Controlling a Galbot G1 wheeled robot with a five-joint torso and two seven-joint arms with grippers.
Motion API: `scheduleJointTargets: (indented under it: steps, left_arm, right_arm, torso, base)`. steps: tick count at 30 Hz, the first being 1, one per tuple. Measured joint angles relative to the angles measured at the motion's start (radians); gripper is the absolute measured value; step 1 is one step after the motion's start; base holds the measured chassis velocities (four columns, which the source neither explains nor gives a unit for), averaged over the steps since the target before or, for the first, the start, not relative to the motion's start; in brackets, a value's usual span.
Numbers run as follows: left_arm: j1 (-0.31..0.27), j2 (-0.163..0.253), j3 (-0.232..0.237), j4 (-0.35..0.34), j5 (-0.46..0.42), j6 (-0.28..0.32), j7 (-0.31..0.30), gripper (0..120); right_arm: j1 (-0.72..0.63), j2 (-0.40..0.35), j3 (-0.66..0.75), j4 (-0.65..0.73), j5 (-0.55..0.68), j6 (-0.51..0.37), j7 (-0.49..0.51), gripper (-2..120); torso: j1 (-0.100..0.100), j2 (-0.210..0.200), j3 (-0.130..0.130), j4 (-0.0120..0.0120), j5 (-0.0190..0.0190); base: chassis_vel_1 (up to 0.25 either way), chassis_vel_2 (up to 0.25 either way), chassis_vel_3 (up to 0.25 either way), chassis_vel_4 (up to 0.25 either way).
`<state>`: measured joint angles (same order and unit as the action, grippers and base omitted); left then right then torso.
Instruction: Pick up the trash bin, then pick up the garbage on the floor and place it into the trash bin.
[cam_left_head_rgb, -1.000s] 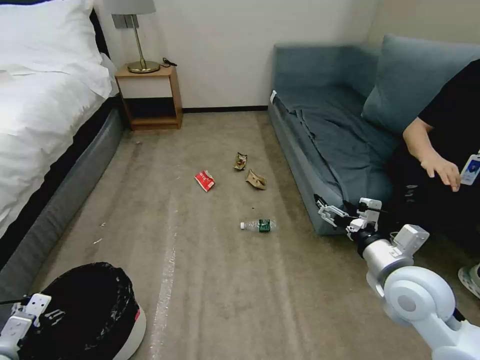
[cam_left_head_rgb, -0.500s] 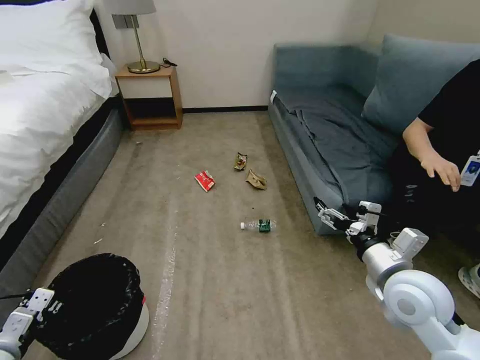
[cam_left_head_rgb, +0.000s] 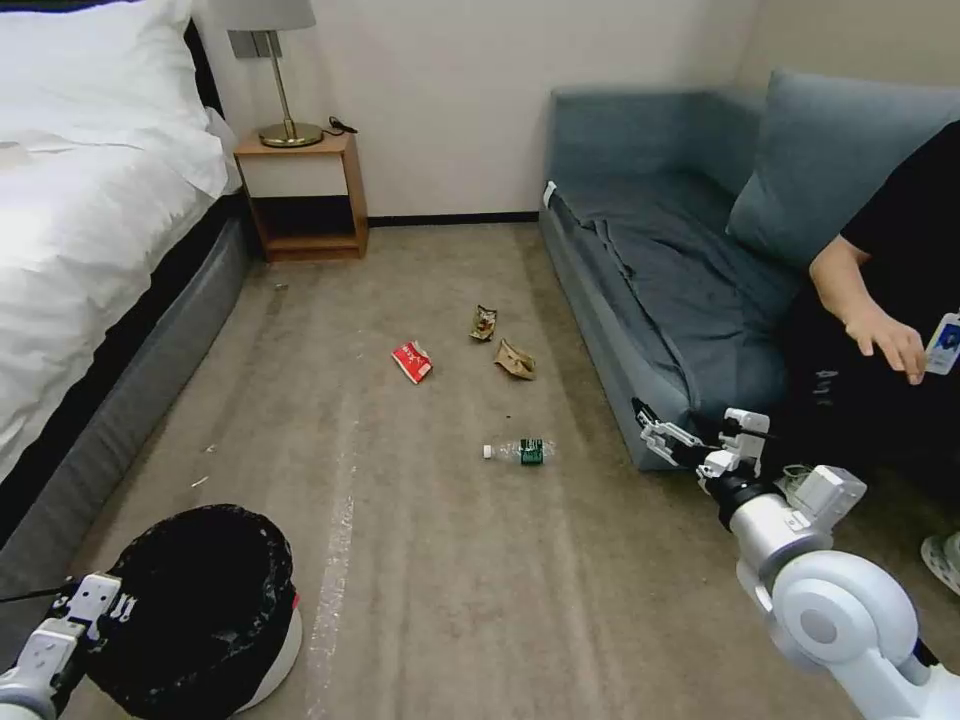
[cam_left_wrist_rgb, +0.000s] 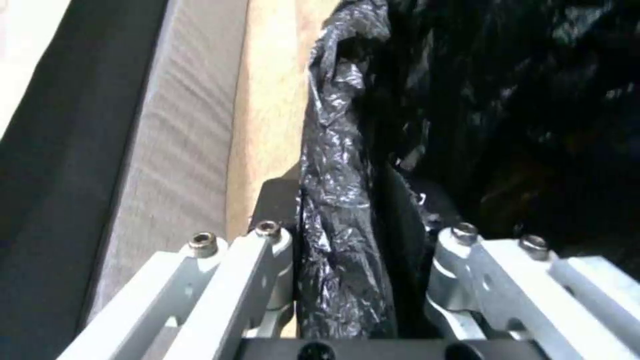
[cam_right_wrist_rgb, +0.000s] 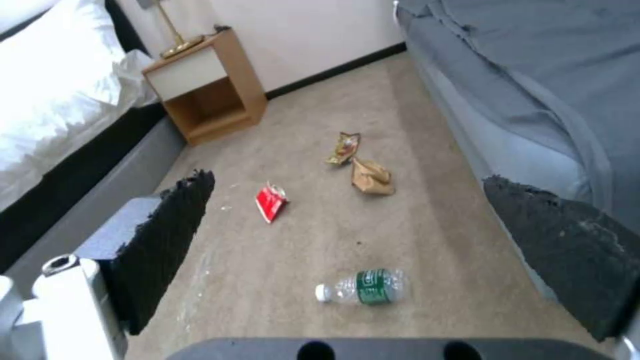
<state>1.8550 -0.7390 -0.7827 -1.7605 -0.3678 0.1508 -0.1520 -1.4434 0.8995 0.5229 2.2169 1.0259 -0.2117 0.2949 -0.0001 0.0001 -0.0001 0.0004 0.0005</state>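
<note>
The left gripper (cam_left_wrist_rgb: 347, 250) is clamped on the bagged rim of the small round white plastic trash bin (cam_left_head_rgb: 200, 610); carry it level. The right gripper (cam_right_wrist_rgb: 360, 235) hangs wide open, with the clear green-labelled bottle (cam_right_wrist_rgb: 363, 287) on the floor well below its pads (cam_right_wrist_rgb: 167, 235).

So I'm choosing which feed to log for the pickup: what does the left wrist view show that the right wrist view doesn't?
Left wrist view alone: the left gripper, its fingers closed on the black-bagged rim of the trash bin.

Right wrist view alone: the right gripper open above the floor, with the bottle, red wrapper, tan paper bag, snack wrapper, nightstand and sofa.

Both: carpet and the bed's side.
</note>
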Motion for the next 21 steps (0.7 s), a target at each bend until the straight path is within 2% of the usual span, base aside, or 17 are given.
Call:
scheduleJointTargets:
  steps: [4, 6, 7, 9, 10, 12, 13, 14, 15, 16, 18, 19, 21]
  left_arm:
    - [-0.012, -0.01, 0.001, -0.03, -0.018, -0.001, 0.005, 23]
    - [-0.029, -0.041, -0.005, -0.079, -0.039, 0.0, 0.014, 18]
    - [-0.029, -0.041, -0.005, -0.079, -0.039, 0.0, 0.014, 18]
    - [-0.048, -0.086, -0.012, -0.115, -0.053, 0.008, 0.021, 15]
    - [-0.048, -0.086, -0.012, -0.115, -0.053, 0.008, 0.021, 15]
    - [-0.076, -0.124, -0.012, -0.135, -0.055, 0.015, 0.023, 11]
    - [-0.076, -0.124, -0.012, -0.135, -0.055, 0.015, 0.023, 11]
    - [-0.11, -0.147, -0.009, -0.148, -0.053, 0.018, 0.022, 8]
    - [-0.128, -0.152, -0.008, -0.156, -0.051, 0.021, 0.021, 8]
    - [-0.128, -0.152, -0.008, -0.156, -0.051, 0.021, 0.021, 8]
    - [-0.194, -0.156, -0.005, -0.174, -0.042, 0.033, 0.015, 6]
    - [-0.194, -0.156, -0.005, -0.174, -0.042, 0.033, 0.015, 6]
    - [-0.232, -0.151, -0.005, -0.183, -0.036, 0.039, 0.014, 6]
  right_arm:
    - [-0.011, 0.0, 0.005, 0.006, -0.004, 0.0, -0.003, 100]
    - [-0.02, 0.004, 0.012, 0.009, -0.008, 0.002, -0.009, 100]
    - [-0.02, 0.004, 0.012, 0.009, -0.008, 0.002, -0.009, 100]
    - [-0.032, 0.009, 0.02, 0.01, -0.018, 0.008, -0.021, 100]
    - [-0.032, 0.009, 0.02, 0.01, -0.018, 0.008, -0.021, 100]
    - [-0.045, 0.014, 0.025, 0.008, -0.032, 0.016, -0.032, 100]
    - [-0.045, 0.014, 0.025, 0.008, -0.032, 0.016, -0.032, 100]
    - [-0.059, 0.02, 0.029, 0.004, -0.045, 0.025, -0.044, 100]
    - [-0.065, 0.023, 0.032, 0.001, -0.052, 0.028, -0.049, 100]
    - [-0.065, 0.023, 0.032, 0.001, -0.052, 0.028, -0.049, 100]
    - [-0.086, 0.033, 0.039, -0.016, -0.092, 0.048, -0.077, 100]
    - [-0.086, 0.033, 0.039, -0.016, -0.092, 0.048, -0.077, 100]
    - [-0.096, 0.044, 0.039, -0.031, -0.118, 0.064, -0.091, 100]
  torso:
    - [0.0, 0.0, 0.0, -0.0005, -0.0005]
    - [0.0, 0.0, 0.0, -0.0006, -0.0009]
    - [0.0, 0.0, 0.0, -0.0006, -0.0009]
    - [0.0, 0.0, 0.0, -0.0005, -0.0011]
    - [0.0, 0.0, 0.0, -0.0005, -0.0011]
    - [0.0, 0.0, 0.0, -0.0003, -0.0015]
    - [0.0, 0.0, 0.0, -0.0003, -0.0015]
    - [0.0, 0.0, 0.0, -0.0007, -0.0026]
    - [0.0, 0.0, 0.0, -0.0012, -0.0021]
    - [0.0, 0.0, 0.0, -0.0012, -0.0021]
    - [0.0, 0.0, 0.0, -0.0007, -0.0012]
    - [0.0, 0.0, 0.0, -0.0007, -0.0012]
    - [0.0, 0.0, 0.0, -0.0005, -0.0006]
  base:
    - [0.0, 0.0, 0.0, 0.0]
    - [0.0, 0.0, 0.0, 0.0]
    - [0.0, 0.0, 0.0, 0.0]
    - [0.0, 0.0, 0.0, 0.0]
    - [0.0, 0.0, 0.0, 0.0]
    - [0.0, 0.0, 0.0, 0.0]
    - [0.0, 0.0, 0.0, 0.0]
    - [0.0, 0.0, 0.0, 0.0]
    - [0.0, 0.0, 0.0, 0.0]
    - [0.0, 0.0, 0.0, 0.0]
    - [0.0, 0.0, 0.0, 0.0]
    - [0.0, 0.0, 0.0, 0.0]
    - [0.0, 0.0, 0.0, 0.0]
